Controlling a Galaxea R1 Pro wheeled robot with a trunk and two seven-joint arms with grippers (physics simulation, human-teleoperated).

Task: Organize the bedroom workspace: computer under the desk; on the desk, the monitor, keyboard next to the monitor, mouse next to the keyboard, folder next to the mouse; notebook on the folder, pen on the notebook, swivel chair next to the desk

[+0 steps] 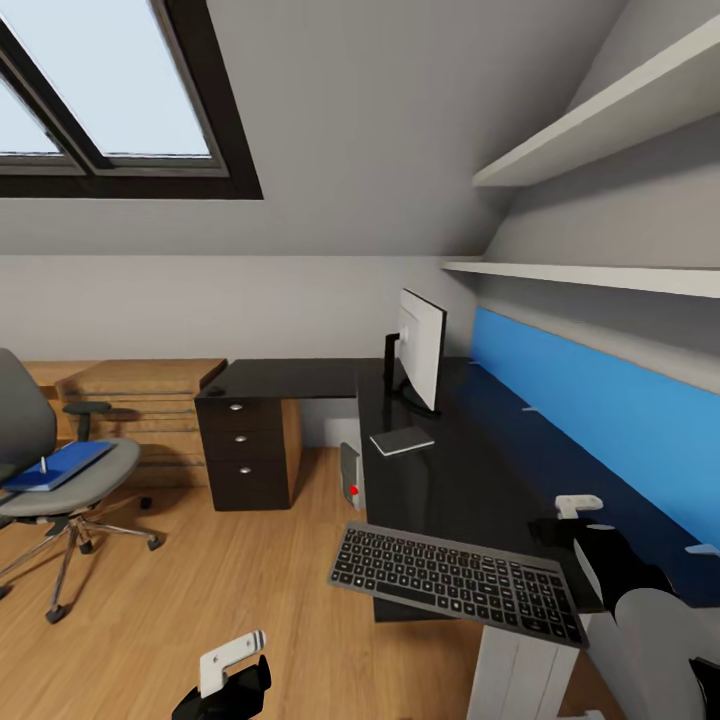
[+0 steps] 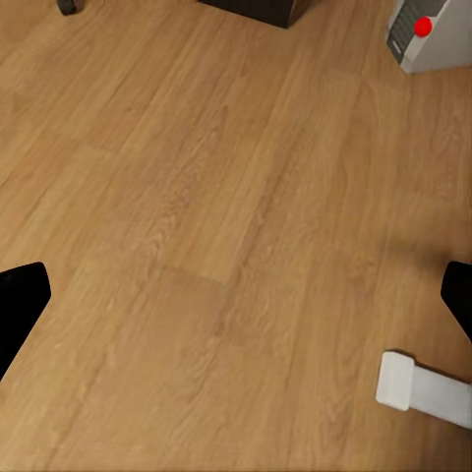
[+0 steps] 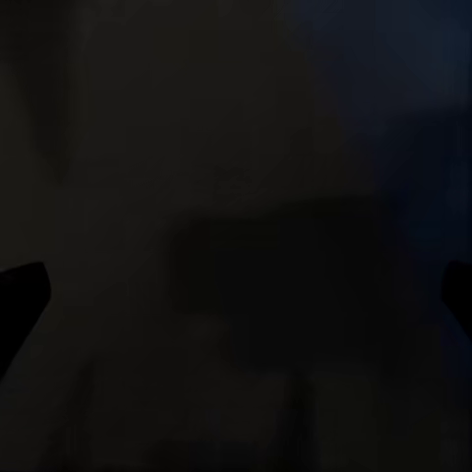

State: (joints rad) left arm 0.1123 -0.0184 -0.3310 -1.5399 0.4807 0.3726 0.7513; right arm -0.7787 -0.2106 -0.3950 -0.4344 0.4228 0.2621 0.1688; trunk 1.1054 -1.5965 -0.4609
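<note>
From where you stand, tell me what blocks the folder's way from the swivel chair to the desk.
Nothing visible: bare wood floor separates the swivel chair, carrying the blue folder, from the desk. The keyboard overhangs the desk's near edge.

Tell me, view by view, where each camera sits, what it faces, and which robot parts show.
Head view: on the robot's head, facing the desk, monitor and keyboard; both arms show.
Left wrist view: near the left hand, looking down at the floor; dark fingertips show.
Right wrist view: over a dark surface; fingertips show.
Head and left wrist views share the computer.
</note>
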